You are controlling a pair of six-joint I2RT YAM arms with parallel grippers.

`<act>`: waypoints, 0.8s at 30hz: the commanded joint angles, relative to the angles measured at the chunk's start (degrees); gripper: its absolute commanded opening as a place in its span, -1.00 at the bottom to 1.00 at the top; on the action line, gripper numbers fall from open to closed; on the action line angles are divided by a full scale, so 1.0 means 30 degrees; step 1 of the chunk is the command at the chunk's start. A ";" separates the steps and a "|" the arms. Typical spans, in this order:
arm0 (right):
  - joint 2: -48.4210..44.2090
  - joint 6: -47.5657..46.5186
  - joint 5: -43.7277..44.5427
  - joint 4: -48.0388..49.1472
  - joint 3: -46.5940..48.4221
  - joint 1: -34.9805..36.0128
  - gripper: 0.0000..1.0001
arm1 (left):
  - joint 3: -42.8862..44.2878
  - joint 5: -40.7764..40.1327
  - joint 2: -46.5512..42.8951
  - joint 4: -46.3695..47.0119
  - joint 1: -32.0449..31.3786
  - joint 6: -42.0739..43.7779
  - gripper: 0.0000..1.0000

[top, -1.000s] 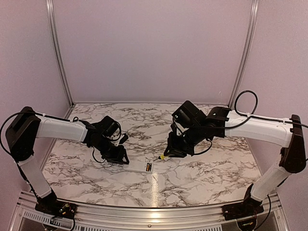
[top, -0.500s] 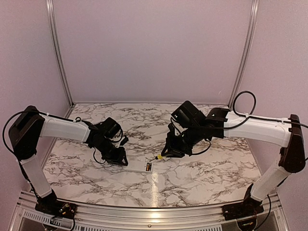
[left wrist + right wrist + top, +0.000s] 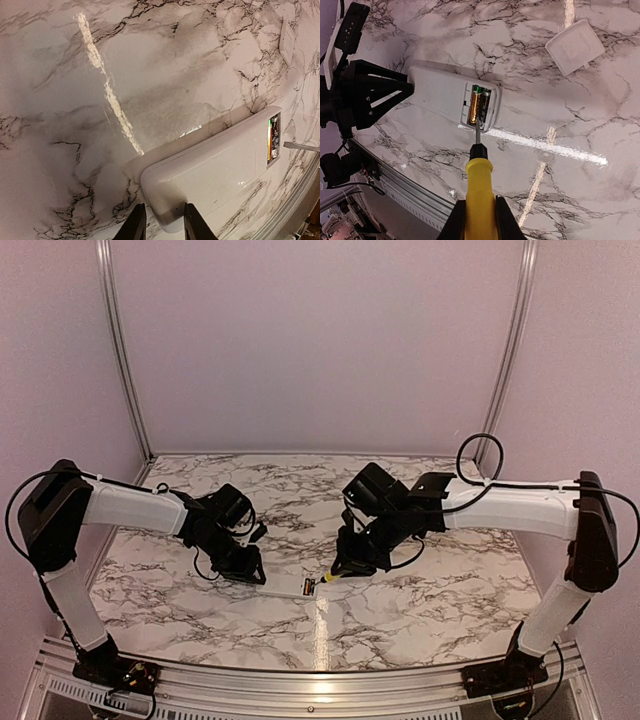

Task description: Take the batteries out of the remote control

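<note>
Right wrist: jaws clamp screwdriver (image 3: 480,192), tip at batteries (image 3: 479,106)

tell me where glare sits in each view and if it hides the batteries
left wrist: diagonal streak on the table beside the remote, batteries clear; right wrist: streak just off the remote's open end, batteries sharp; top external: pale streak near the front edge, batteries too small to make out

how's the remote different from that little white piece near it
The remote control is a long bar; the cover piece is small and squarish. The remote control has an open recess with batteries showing; the cover piece is plain. The remote control's end sits in the left tool; the cover piece lies free. Both are white, flat on the table.
</note>
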 commanded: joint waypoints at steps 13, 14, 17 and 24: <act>0.1320 -0.0280 -0.0013 0.0147 0.1471 -0.0165 -1.00 | 0.0208 -0.0353 0.0200 -0.0619 -0.0060 0.0732 -0.46; 0.1374 -0.0282 0.0013 0.0046 0.1557 -0.0178 -1.00 | 0.0206 -0.0338 0.0175 -0.0619 -0.0060 0.0731 -0.46; 0.1537 -0.0334 0.0046 -0.0281 0.1794 -0.0181 -1.00 | 0.0251 -0.0281 0.0186 -0.0639 -0.0060 0.0777 -0.46; 0.2242 -0.0823 0.0803 -0.2472 0.3561 -0.0180 -1.00 | 0.0419 -0.0190 0.0277 -0.0681 -0.0056 0.0914 -0.47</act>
